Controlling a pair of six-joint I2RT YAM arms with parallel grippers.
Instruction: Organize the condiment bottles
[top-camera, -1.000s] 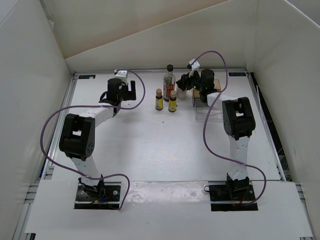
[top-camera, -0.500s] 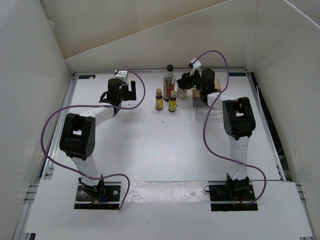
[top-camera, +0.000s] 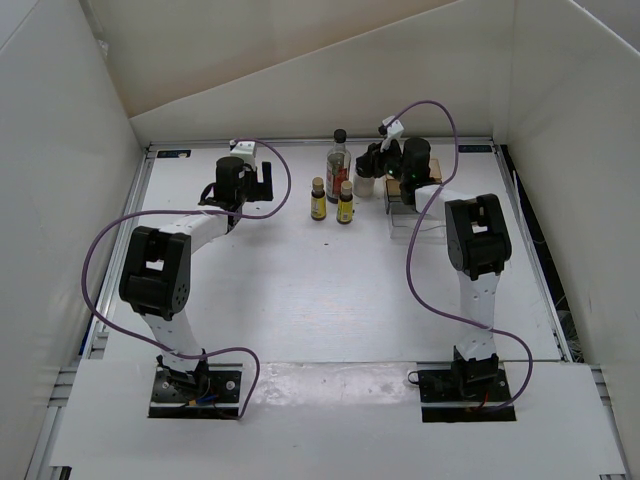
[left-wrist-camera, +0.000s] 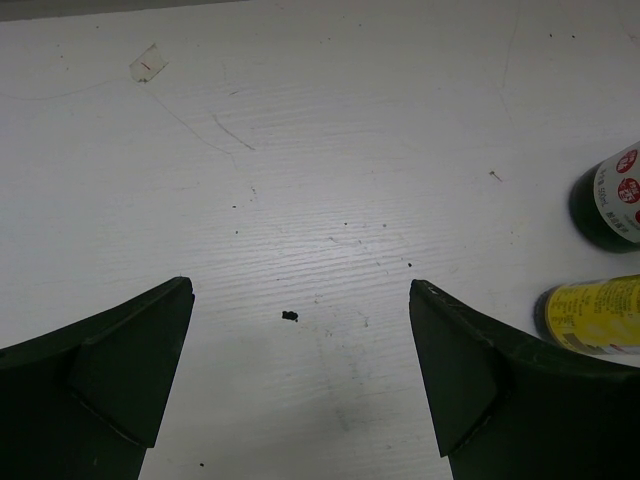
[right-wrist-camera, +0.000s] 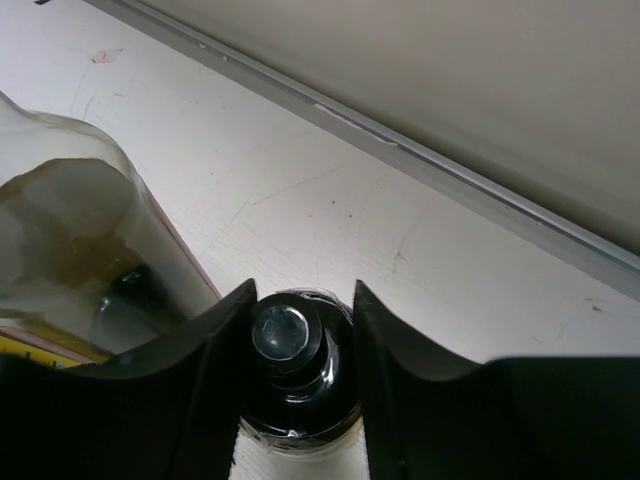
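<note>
Grouped so far: the tall clear bottle (top-camera: 338, 163) stands upright at upper centre of the overhead view. The left yellow-labelled bottle (top-camera: 318, 200) and the right yellow-labelled bottle (top-camera: 345, 203) stand side by side just below it.
Bottle in hand: the short black-capped bottle (right-wrist-camera: 288, 345) sits just right of the tall clear bottle, whose glass shoulder fills the left of the right wrist view.
Right pincer (right-wrist-camera: 302, 300): closed around that bottle's black cap, a finger against each side.
Left pincer (left-wrist-camera: 300, 288): spread wide with nothing between the fingers, only bare tabletop (left-wrist-camera: 330, 150). It sits to the left of the group, apart from it.
Progress: three bottles look placed together. By my reading the fourth is the last to settle.
Left to do: probably setting the short bottle down beside the others and letting go. Whether the present grouping is the final order, I cannot tell.
Hidden from above: the right pincer covers most of the short bottle, so whether it rests on the tabletop or is lifted is unclear.
Cut off: the left wrist view clips two bottles at its right edge, one yellow-labelled, one dark with a red-and-white label. Which ones they are is uncertain.
Hard to make out: a boxy object (top-camera: 400, 215) beside the right arm, partly under it.
</note>
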